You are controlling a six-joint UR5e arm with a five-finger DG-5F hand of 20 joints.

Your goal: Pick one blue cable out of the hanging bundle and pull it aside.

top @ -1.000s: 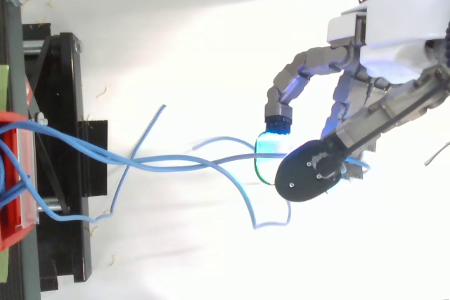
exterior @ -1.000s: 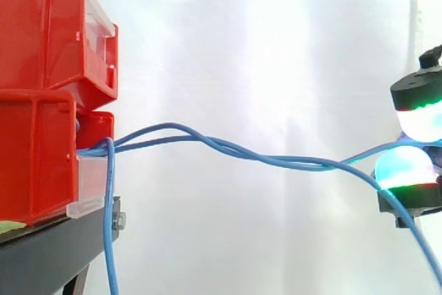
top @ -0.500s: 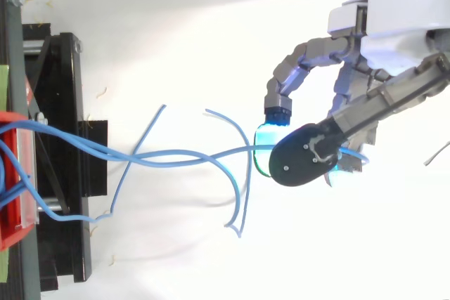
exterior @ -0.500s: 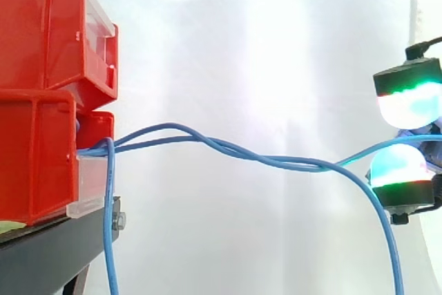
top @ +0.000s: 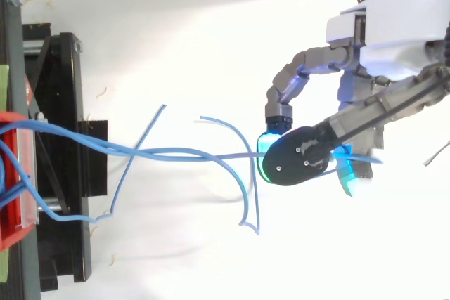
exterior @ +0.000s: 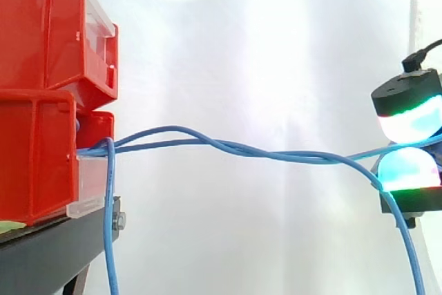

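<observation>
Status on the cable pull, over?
Robot hand shut on one blue cable, pinched between pads. Cable stretched from red bins to hand. Second cable crosses it and droops below the hand.
</observation>
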